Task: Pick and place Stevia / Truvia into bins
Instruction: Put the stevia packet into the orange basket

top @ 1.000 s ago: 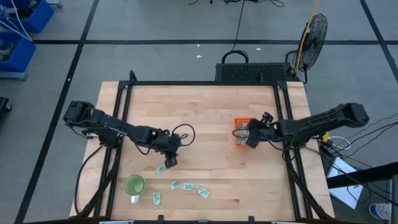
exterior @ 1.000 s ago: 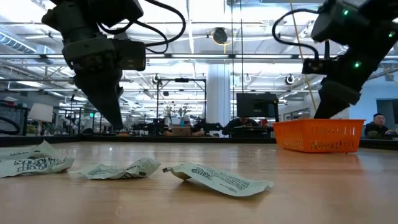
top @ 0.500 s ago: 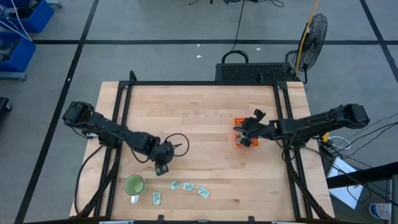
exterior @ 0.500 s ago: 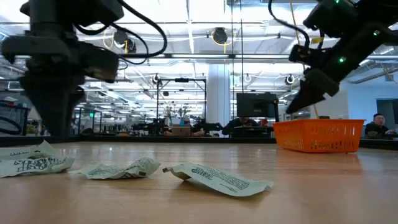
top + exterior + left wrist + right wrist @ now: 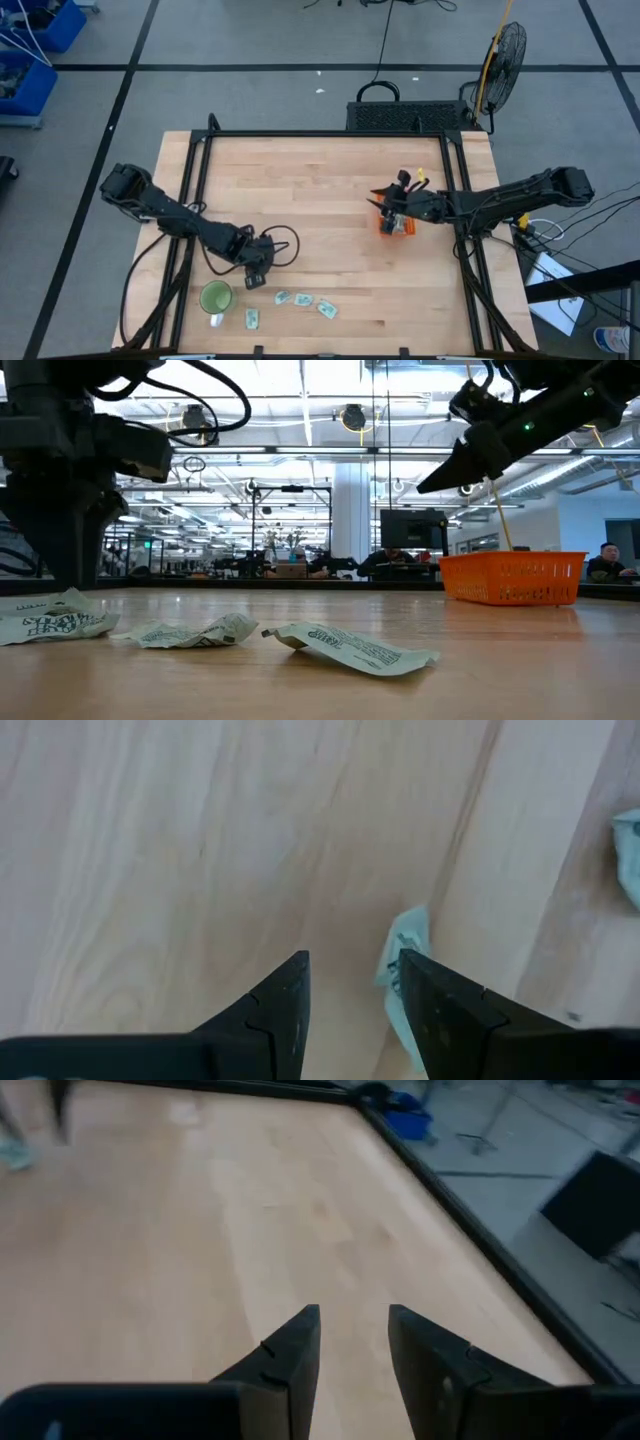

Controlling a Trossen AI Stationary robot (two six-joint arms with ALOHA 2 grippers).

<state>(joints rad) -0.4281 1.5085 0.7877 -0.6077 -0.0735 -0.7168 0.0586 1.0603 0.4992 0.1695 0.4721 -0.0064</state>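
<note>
My left gripper (image 5: 254,279) sits low over the table's front-left part, jaws apart, nothing btwn them. In the left wrist view one sachet (image 5: 404,982) lies just beside the right-hand finger (image 5: 452,1018), partly under it, not centred in the gap. Risk no. 1: if I close as is, that finger lands on the paper and pins or shoves it instead of pinching it. The thing is flat and light, so it'll likely slide on the wood or crumple. I'd shift sideways w/ the jaws wide before dropping.

Rest of the Stevia / Truvia: a loose row near the front edge, sachets (image 5: 303,299) to the right of the green cup (image 5: 216,297), one more (image 5: 252,318) just beside the cup. Risk no. 2: the left arm's loose cable (image 5: 283,243) hangs near; a sweep could drag it across the row, or my wrist could knock the cup.

Right gripper (image 5: 394,204) is up over the orange tray (image 5: 392,225) at the table's right side, fingers (image 5: 290,1352) parted, empty, lifted clear per the low view. Can't tell how many sachets the tray holds. Risk no. 3: swinging right arm back low could clip the tray wall (image 5: 512,578) and push it, since it looks light. Lots left to do, I judge.
</note>
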